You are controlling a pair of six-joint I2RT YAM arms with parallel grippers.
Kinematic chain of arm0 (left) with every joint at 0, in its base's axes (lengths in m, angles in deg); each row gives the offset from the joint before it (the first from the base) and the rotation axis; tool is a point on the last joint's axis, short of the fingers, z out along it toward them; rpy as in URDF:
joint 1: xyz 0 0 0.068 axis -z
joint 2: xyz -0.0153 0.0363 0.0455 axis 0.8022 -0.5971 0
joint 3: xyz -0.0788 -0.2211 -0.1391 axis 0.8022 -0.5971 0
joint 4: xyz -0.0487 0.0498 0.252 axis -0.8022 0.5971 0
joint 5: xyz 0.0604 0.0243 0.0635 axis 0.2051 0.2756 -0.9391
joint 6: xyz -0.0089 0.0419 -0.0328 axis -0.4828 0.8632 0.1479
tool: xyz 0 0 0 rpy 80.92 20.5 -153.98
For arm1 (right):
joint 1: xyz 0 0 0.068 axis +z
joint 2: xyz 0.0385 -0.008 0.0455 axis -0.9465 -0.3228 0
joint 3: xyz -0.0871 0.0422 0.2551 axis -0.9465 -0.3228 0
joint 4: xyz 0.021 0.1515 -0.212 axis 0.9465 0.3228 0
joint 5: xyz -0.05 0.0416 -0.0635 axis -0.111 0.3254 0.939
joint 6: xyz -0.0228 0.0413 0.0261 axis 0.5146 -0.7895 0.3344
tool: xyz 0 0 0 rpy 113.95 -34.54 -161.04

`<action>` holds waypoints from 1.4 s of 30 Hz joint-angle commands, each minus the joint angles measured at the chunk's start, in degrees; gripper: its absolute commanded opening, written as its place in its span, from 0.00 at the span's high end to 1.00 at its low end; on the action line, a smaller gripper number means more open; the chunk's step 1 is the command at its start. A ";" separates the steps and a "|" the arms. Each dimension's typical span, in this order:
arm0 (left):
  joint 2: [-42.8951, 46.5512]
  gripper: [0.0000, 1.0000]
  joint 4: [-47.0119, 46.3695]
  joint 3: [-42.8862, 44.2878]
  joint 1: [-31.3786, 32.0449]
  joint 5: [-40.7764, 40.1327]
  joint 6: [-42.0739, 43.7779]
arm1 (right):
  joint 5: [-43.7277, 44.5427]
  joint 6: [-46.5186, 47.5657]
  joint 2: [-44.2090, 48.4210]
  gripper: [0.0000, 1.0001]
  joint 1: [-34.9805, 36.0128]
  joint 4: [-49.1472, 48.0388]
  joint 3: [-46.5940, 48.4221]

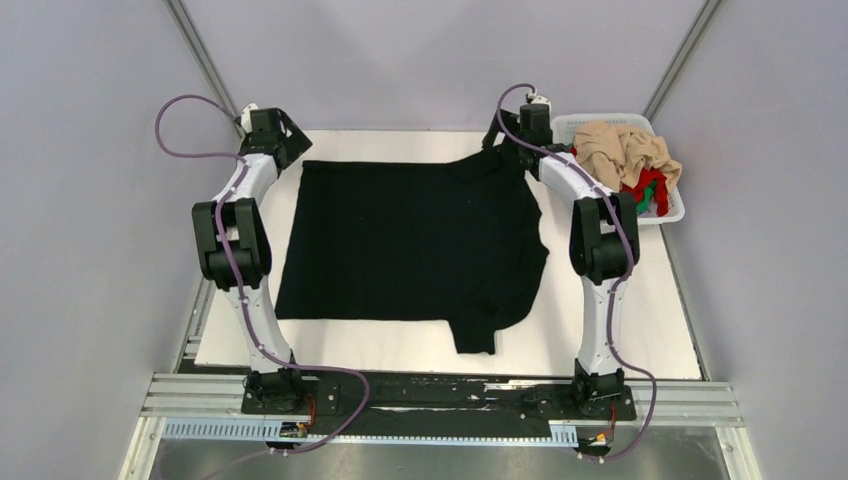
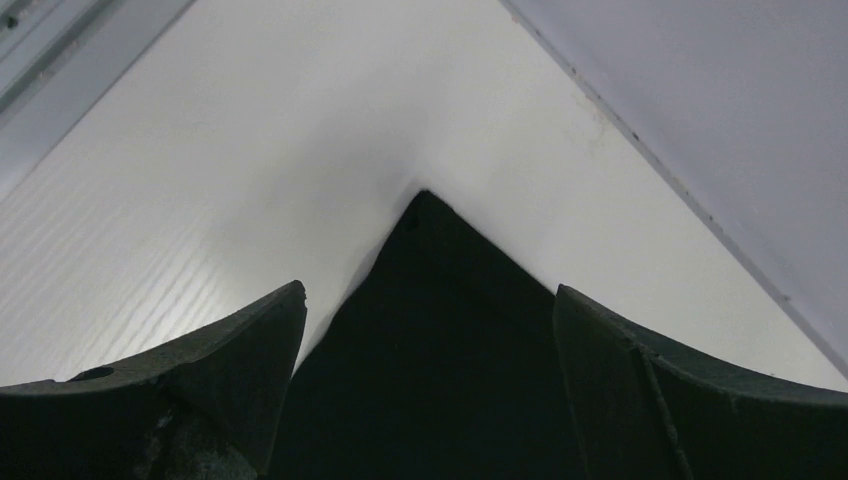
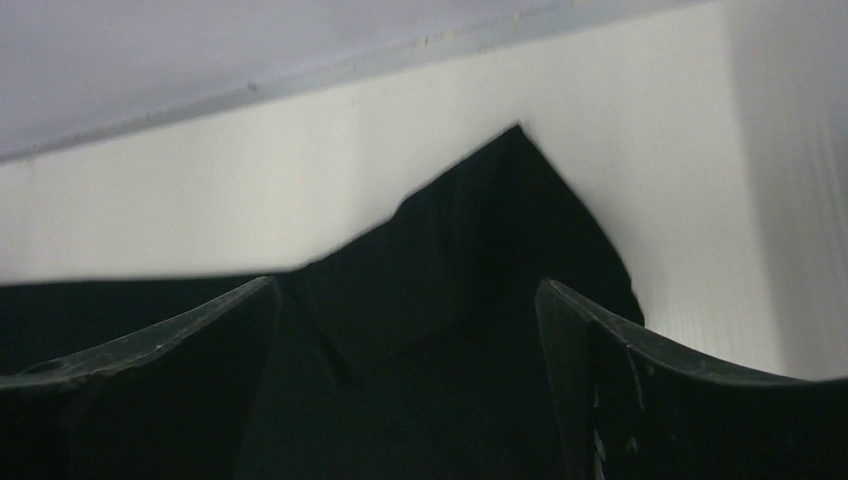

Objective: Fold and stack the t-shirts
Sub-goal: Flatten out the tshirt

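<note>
The large black t-shirt (image 1: 410,240) lies spread on the white table (image 1: 640,330), with one sleeve toward the near edge. My left gripper (image 1: 292,152) is open at the shirt's far left corner. In the left wrist view its jaws (image 2: 430,290) stand wide apart on either side of that pointed corner (image 2: 425,230). My right gripper (image 1: 500,143) is open at the far right corner, where the cloth is bunched. In the right wrist view its jaws (image 3: 405,282) straddle the folded cloth (image 3: 500,220). Beige (image 1: 625,150), red (image 1: 648,188) and green (image 1: 645,207) t-shirts lie heaped in the basket.
The white lattice basket (image 1: 600,122) stands at the far right corner of the table, just right of my right arm. Grey walls close in the table at the back and on both sides. A metal rail (image 1: 440,395) runs along the near edge.
</note>
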 commanded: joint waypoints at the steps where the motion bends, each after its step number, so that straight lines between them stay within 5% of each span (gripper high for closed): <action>1: 14.02 0.00 3.09 -8.70 0.75 5.87 -0.29 | -8.04 -0.38 14.24 0.00 1.00 0.45 -13.81; 9: 30.77 0.00 6.95 -31.43 4.64 15.26 -0.50 | -8.82 -3.84 37.43 0.00 1.41 15.39 -40.82; 17: 45.31 0.00 7.92 -50.60 4.81 19.78 -2.48 | -7.62 -10.59 54.44 0.06 1.41 29.46 -57.10; 24: 49.84 0.00 6.83 -58.55 4.81 17.43 -4.67 | -9.66 -13.28 56.12 0.44 1.39 30.27 -64.14; 35: 43.12 0.00 6.72 -58.99 4.79 14.07 -6.88 | -8.22 -14.54 48.51 0.64 1.59 28.42 -66.97; 37: 42.00 0.00 6.70 -58.80 4.78 13.77 -7.11 | -7.62 -14.70 48.28 0.72 1.54 28.51 -67.21; 39: 41.09 0.00 6.62 -58.65 4.75 13.39 -7.27 | -7.38 -14.44 48.50 0.96 1.56 29.00 -66.99; 42: 40.20 0.00 7.21 -58.22 4.64 12.72 -6.98 | -7.33 -11.88 49.27 1.00 1.55 33.57 -63.22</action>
